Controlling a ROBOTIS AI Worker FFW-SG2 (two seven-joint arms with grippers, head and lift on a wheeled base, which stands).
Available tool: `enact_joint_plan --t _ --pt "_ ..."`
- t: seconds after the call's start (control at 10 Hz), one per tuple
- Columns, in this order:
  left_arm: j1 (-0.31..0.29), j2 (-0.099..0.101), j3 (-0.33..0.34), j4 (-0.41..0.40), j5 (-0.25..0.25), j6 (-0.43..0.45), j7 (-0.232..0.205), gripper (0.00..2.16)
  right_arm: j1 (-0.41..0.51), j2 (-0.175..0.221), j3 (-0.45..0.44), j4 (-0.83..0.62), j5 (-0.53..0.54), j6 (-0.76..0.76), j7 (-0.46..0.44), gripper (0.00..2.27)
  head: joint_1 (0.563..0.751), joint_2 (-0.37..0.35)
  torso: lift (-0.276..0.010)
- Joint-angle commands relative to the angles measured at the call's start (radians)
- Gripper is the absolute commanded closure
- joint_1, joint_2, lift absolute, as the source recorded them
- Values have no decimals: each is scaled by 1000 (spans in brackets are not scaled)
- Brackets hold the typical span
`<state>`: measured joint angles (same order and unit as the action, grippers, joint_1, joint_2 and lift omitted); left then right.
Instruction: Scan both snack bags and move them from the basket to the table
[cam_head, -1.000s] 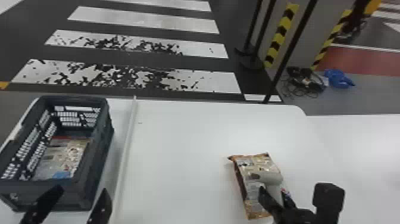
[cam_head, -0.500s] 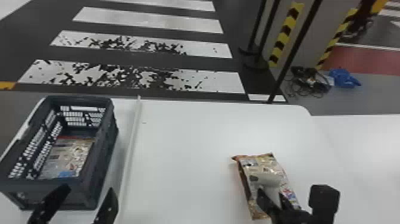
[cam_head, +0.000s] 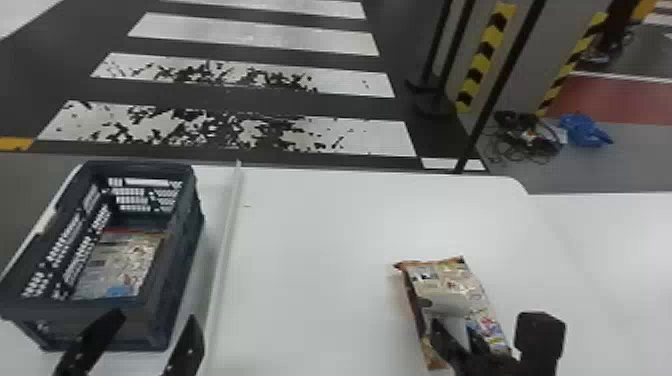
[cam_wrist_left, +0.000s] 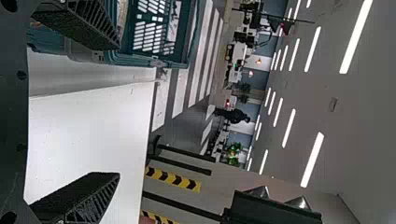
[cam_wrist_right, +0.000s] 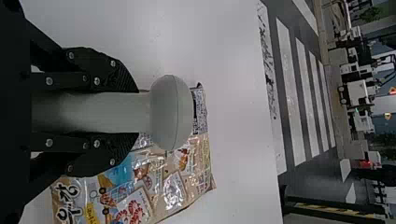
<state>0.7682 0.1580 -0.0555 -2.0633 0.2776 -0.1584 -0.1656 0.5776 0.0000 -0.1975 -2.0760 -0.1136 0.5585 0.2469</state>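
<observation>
In the head view my left gripper (cam_head: 156, 320) stands open at the near end of the dark basket (cam_head: 187, 250), in which a snack bag (cam_head: 125, 255) lies. The left wrist view has the open left gripper (cam_wrist_left: 116, 111) beside the basket (cam_wrist_left: 135, 59), nothing between its fingers. My right gripper (cam_head: 454, 332) is shut on the grey scanner (cam_head: 442, 304), whose head is over the other snack bag (cam_head: 482, 310) on the table. Seen from the right wrist, the right gripper (cam_wrist_right: 137, 112) clasps the handle of the scanner (cam_wrist_right: 170, 112), which covers part of the snack bag (cam_wrist_right: 173, 186).
The white table (cam_head: 310, 250) extends between the basket and the bag on it. A thin pale strip (cam_head: 220, 270) runs along the table just right of the basket. A dark post (cam_head: 492, 100) rises behind the far edge.
The head view has shifted slightly, so the table and basket appear farther right. Against the bag, the scanner in my right gripper has moved a little to the left. My left gripper has stayed still.
</observation>
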Motion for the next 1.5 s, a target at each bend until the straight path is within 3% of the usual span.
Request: enact_joint_plan --t 0.0,0.4,0.7,1.1,1.4 --pt "0 0 0 0 0 -2 0 16 -1 1 1 4 -1 -7 0 2253 695 -146 -98" --pt "0 0 -1 -3 0 -2 0 16 11 1 -63 -82 -31 18 2 2253 695 -150 -98" --pt "3 5 -3 -17 0 1 0 16 -47 1 -166 -52 -37 42 18 2253 695 -218 -98" --pt "26 8 2 -37 -3 -2 -2 12 -163 -74 -249 143 -21 -10 83 2253 695 -319 -98" --pt "37 8 0 -51 -12 1 -2 16 -211 -150 -267 292 -15 -117 107 2253 695 -350 -98"
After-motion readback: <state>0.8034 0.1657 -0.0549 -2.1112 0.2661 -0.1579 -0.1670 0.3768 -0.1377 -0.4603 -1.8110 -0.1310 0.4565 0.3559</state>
